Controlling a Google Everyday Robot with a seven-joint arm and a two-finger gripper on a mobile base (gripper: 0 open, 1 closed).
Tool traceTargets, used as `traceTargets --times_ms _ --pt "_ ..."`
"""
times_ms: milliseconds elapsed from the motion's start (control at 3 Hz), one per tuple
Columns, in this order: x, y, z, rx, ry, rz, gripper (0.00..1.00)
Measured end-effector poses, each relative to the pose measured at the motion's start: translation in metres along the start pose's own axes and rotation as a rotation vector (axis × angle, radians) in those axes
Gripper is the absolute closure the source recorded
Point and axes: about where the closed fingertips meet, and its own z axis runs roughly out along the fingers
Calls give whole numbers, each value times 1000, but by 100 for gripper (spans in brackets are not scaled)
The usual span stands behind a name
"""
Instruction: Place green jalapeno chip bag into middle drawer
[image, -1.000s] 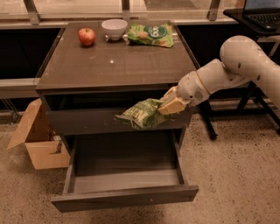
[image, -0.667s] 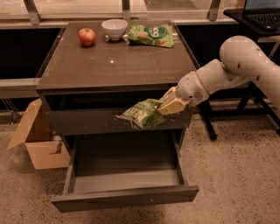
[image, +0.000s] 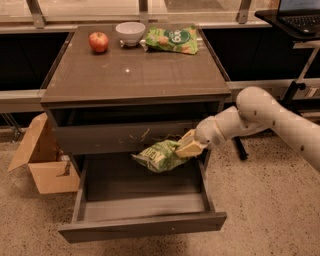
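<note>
The drawer (image: 142, 227) stands pulled open. The bag (image: 157, 156) hangs over its rear part, not yet resting inside. The gripper (image: 189, 148), above the drawer's side wall, is clamped on the bag's end. You have lowering and release left

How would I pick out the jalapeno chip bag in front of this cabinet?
Find the dark cabinet with its open drawer. Above that drawer, the gripper holds the green jalapeno chip bag. It is crinkled, pale green, unlike the flat logo bag on top.
</note>
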Motion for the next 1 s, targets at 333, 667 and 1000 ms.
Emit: traceTargets --times_ms 333,667,1000 --pt "34 -7 30 -8 1 46 100" --pt "77 -22 63 34 -21 113 100" --pt "77 -22 63 34 -21 113 100"
